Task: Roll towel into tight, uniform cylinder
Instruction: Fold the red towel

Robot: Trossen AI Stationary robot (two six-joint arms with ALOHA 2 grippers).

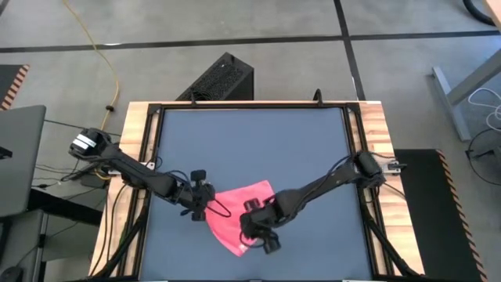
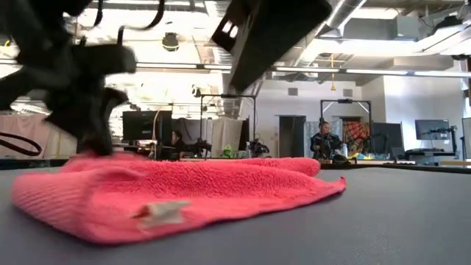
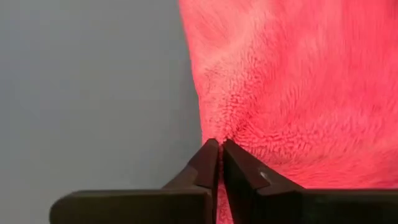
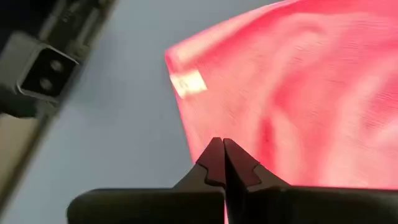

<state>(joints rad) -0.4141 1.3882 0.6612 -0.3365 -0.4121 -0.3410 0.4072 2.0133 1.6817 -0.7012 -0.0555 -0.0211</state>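
Jaws of left arm pinch towel (image 1: pixel 235 211) edge (apparently).

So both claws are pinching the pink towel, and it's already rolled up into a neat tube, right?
Not quite. Only the left gripper pinches an edge of the towel, and it is not rolled: the high view and the low view show it lying mostly flat and rumpled on the table.

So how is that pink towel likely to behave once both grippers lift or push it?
Likely floppy: the towel lies slumped in soft folds and puckers where the left gripper pinches its edge. Its fuzzy pile probably grips rather than slips. The right gripper is shut but empty, above the towel; pushed, it would likely bunch, not slide.
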